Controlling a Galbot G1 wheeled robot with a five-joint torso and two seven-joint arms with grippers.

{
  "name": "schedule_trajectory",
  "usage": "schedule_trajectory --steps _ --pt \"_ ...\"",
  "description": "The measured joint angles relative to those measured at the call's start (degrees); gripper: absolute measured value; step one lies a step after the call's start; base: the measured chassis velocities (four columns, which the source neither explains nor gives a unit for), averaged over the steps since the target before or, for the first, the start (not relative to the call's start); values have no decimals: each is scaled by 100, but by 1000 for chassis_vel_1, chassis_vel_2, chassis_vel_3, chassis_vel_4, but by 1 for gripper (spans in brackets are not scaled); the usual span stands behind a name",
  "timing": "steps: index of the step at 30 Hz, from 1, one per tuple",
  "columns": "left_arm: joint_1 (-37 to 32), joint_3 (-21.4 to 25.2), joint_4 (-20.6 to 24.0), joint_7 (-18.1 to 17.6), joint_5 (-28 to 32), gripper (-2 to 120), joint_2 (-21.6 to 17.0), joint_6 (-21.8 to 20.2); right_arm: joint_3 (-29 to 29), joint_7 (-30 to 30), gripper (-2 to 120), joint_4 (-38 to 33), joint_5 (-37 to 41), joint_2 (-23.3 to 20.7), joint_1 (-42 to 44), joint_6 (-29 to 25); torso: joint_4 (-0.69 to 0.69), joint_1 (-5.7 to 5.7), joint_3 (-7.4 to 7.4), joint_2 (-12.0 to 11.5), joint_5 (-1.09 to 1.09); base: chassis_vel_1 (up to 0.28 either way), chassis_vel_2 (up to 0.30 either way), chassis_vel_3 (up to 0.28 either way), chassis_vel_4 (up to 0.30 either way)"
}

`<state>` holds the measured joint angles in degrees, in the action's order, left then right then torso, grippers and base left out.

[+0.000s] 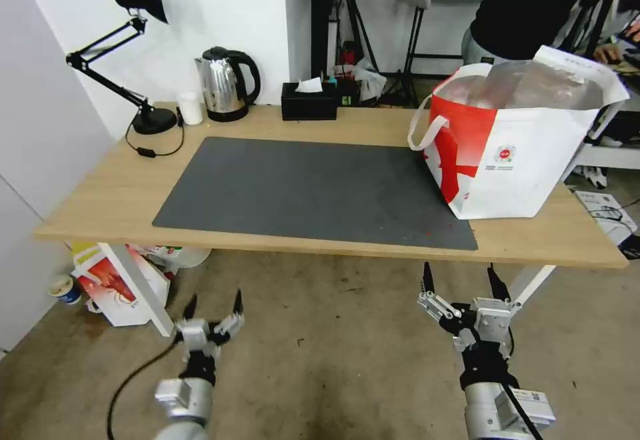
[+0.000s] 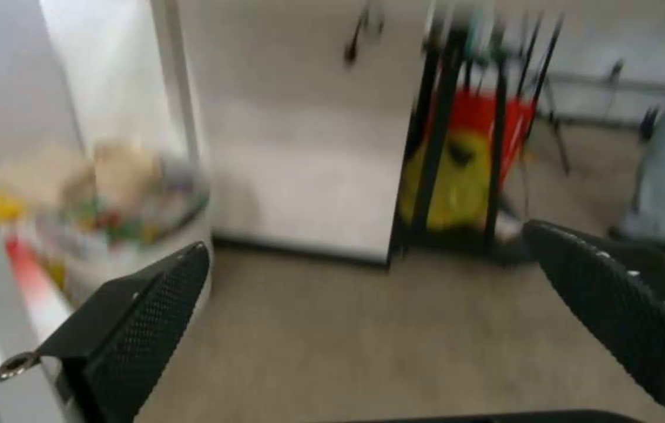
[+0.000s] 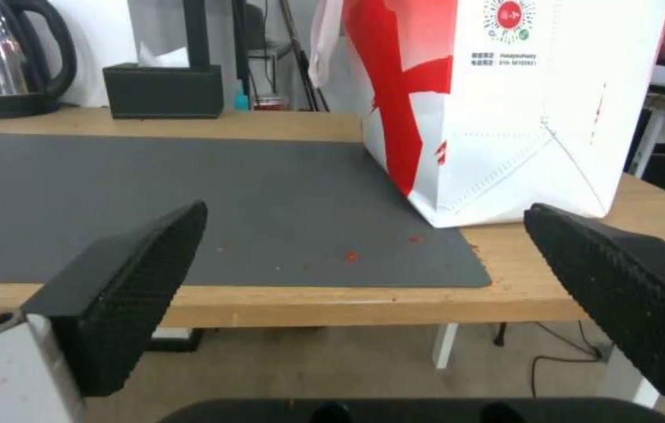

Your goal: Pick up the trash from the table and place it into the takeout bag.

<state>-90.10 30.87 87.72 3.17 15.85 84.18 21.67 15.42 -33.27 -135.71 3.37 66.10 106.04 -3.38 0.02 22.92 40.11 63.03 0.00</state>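
Note:
The takeout bag [image 1: 513,160], white and red with foil lining, stands open on the right end of the table [image 1: 120,187], partly on the dark grey mat [image 1: 300,187]. The trash is not in view in the left wrist view. My left gripper [image 1: 213,305] hangs open and empty below the table's front edge, over the floor. My right gripper [image 1: 460,273] is open and empty too, just under the front edge near the bag. In the right wrist view, the right gripper [image 3: 364,208] faces the mat [image 3: 153,200] and the takeout bag [image 3: 505,117]. The left gripper [image 2: 364,241] faces the floor under the table.
Along the back of the table stand a black desk lamp [image 1: 133,47], a small white cup [image 1: 191,108], a steel kettle [image 1: 223,83] and a black tissue box [image 1: 309,101]. A smaller red-printed bag [image 1: 120,287] sits on the floor beside the white table leg [image 1: 140,290].

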Motion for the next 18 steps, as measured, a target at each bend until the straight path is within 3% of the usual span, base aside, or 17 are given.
schedule_trajectory --steps 2,3,5,7,8,10,11,13,15,18 --pt "307 -23 -939 29 -56 100 4 32 0 0 100 0 0 0 0 0 -7 0 -1 0 4 0 0 0 0" --pt "307 -23 -939 29 -56 100 4 32 0 0 100 0 0 0 0 0 -7 0 -1 0 4 0 0 0 0" --pt "760 -30 -2640 210 -749 100 76 224 -1 0 100 0 0 0 -1 0 1 0 1 0 -6 0 0 0 0" --pt "1177 85 -3926 351 -1389 100 170 633 0 0 100 0 0 0 0 0 -4 -1 0 0 1 0 0 0 0" --pt "1177 85 -3926 351 -1389 100 170 633 0 0 100 0 0 0 0 0 -4 -1 0 0 1 0 0 0 0" --pt "1315 45 -4619 506 -1203 100 251 757 1 0 100 0 0 0 0 0 -3 0 0 0 -4 0 0 0 0" --pt "1283 22 -4658 589 -1064 100 272 758 0 0 100 0 0 0 0 0 0 0 1 0 -2 0 0 0 0" --pt "1272 22 -4608 637 -1031 100 297 788 0 0 100 0 0 0 -1 0 4 0 1 0 4 0 0 0 0" --pt "1275 -15 -4408 693 -996 100 311 904 0 0 100 0 0 0 0 0 -7 -1 -2 1 -1 0 0 0 0" --pt "1216 -8 -4226 782 -904 100 289 946 0 0 100 0 0 0 0 0 -2 0 1 0 -1 0 0 0 0"
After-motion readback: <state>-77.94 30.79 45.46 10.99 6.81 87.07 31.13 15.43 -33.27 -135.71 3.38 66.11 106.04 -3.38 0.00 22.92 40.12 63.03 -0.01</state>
